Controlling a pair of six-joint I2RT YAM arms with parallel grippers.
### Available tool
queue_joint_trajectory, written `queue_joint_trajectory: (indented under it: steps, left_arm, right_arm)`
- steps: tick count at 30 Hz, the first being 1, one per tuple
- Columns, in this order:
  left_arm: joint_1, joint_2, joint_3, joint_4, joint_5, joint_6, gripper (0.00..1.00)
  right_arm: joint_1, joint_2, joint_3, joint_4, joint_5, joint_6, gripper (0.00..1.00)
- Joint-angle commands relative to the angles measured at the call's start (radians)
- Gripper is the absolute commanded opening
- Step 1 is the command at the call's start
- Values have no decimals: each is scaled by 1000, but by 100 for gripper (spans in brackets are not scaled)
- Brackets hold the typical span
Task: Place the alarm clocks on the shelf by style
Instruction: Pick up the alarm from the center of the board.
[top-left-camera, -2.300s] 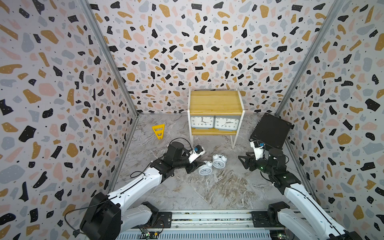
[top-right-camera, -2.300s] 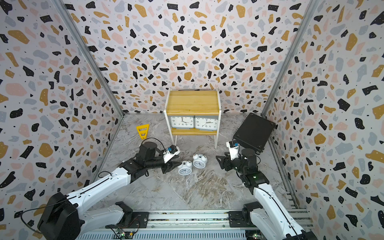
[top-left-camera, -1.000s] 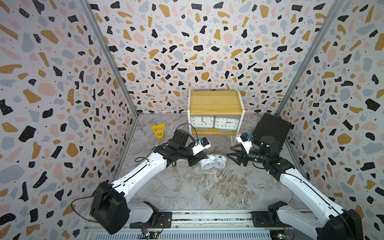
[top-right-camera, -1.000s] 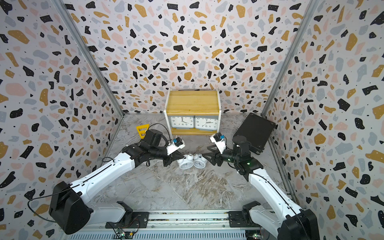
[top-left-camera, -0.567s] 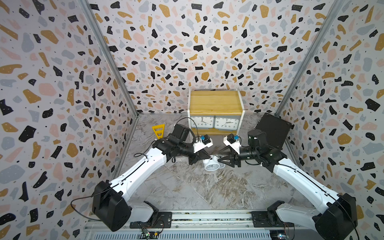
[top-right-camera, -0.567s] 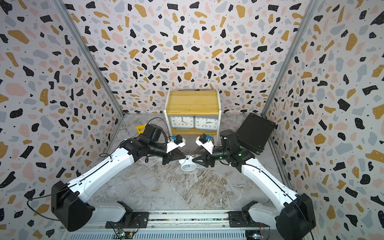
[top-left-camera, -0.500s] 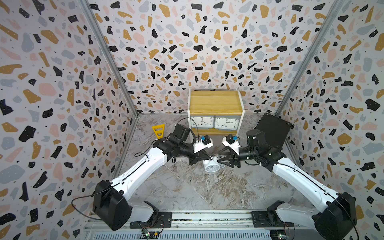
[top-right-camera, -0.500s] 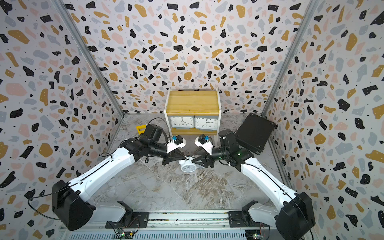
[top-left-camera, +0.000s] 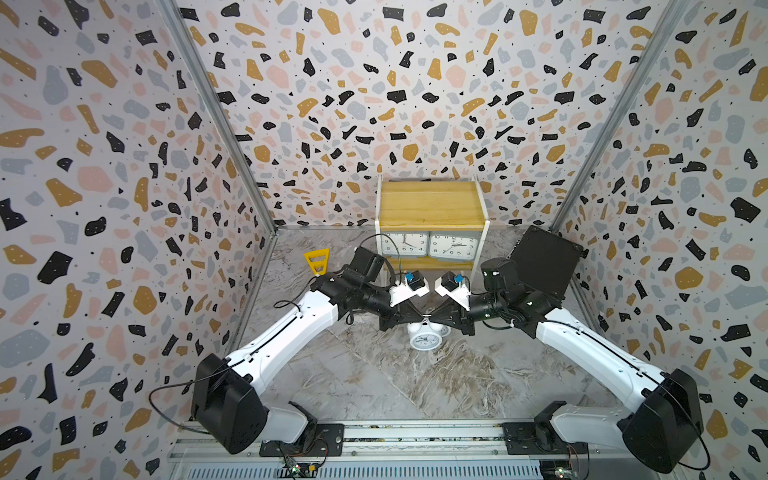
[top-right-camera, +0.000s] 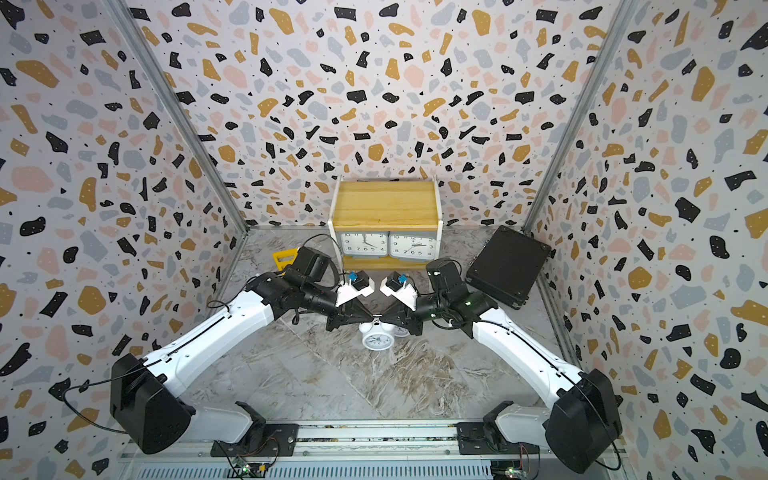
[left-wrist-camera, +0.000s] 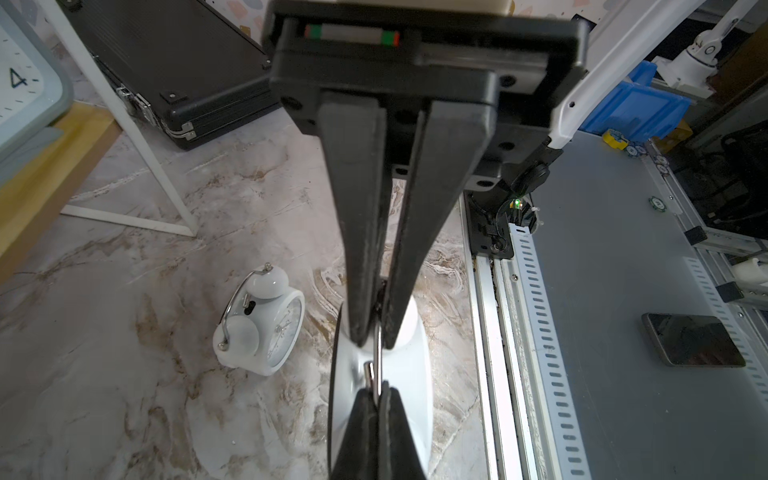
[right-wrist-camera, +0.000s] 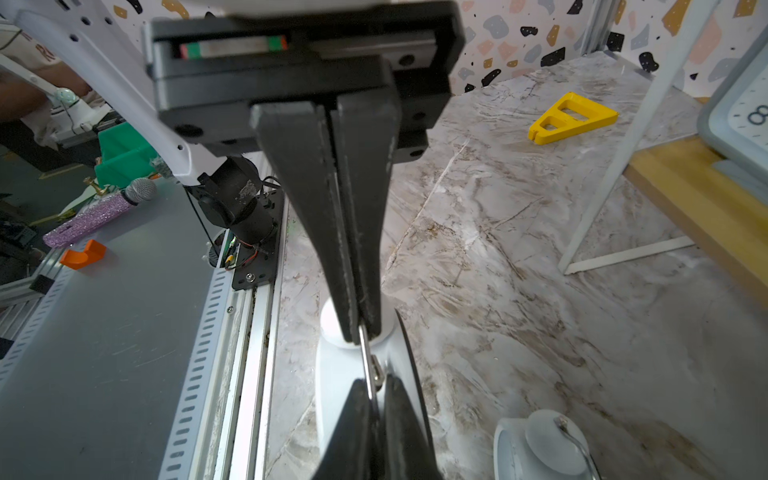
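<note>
A small white twin-bell alarm clock (top-left-camera: 424, 340) (top-right-camera: 377, 340) hangs face-forward by its thin metal handle (left-wrist-camera: 377, 353) in front of the shelf. My left gripper (top-left-camera: 417, 320) (left-wrist-camera: 376, 395) is shut on that handle from the left. My right gripper (top-left-camera: 432, 320) (right-wrist-camera: 374, 390) is shut on the same handle from the right, fingertips nearly meeting. A second white twin-bell clock (left-wrist-camera: 259, 328) (right-wrist-camera: 540, 449) lies on the floor just behind. The shelf (top-left-camera: 432, 203) holds two grey rectangular clocks (top-left-camera: 405, 243) (top-left-camera: 452, 246) on its lower board; its top board is bare.
A black case (top-left-camera: 544, 262) lies flat by the right wall beside the shelf. A yellow triangular piece (top-left-camera: 318, 261) lies on the floor at the back left. The shelf's white legs (left-wrist-camera: 153, 166) stand close behind both grippers.
My right arm swung in from the right and its open gripper shut on the clock's handle. My left arm carried the clock to the middle, still shut on it.
</note>
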Motion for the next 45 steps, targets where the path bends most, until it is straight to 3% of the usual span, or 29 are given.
queue_joint_trajectory:
  steps: [1, 3, 5, 8, 12, 24, 31, 45]
  left_arm:
    - [-5, -10, 37, 49, 46, 17, 0]
    - [-5, -17, 28, 64, 25, 8, 8]
    - [-5, -39, 0, 113, -39, -35, 32]
    - [-2, -93, -78, 238, -104, -110, 55]
    - [20, -160, -159, 372, -150, -197, 68]
    - [93, -291, -327, 552, -26, -314, 78]
    - [95, -285, -351, 582, 101, -285, 81]
    - [80, -229, -336, 594, 221, -278, 80]
  right_arm:
    - [7, -7, 39, 8, 29, 9, 2]
    - [7, -18, 39, 15, 47, 15, 0]
    - [7, -33, 40, 17, 69, 18, 0]
    - [5, -63, 44, 4, 91, 3, 0]
    - [-18, -90, 66, -23, 90, -8, 0]
    - [-101, -105, 204, -166, -12, -29, 0]
    - [-104, -97, 243, -172, -168, -14, 0]
    - [-104, -64, 255, -142, -220, 8, 0]
